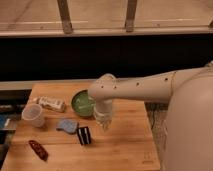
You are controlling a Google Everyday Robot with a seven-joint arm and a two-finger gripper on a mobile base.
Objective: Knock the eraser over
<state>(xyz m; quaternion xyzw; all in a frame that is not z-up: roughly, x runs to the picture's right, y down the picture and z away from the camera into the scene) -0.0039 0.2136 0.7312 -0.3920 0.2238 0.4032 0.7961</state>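
The eraser point(84, 135), a small black block with white stripes, stands on the wooden table point(125, 147) in front of the green bowl point(81, 102). My gripper point(104, 122) hangs from the white arm, pointing down, just right of the eraser and a little behind it, well above the table. It is apart from the eraser. The arm reaches in from the right and covers the bowl's right rim.
A flat blue pad point(67, 125) lies just left of the eraser. A clear plastic cup point(33, 115) and a wrapped bar point(51, 104) sit at the left. A dark red oblong object point(38, 149) lies near the front left edge.
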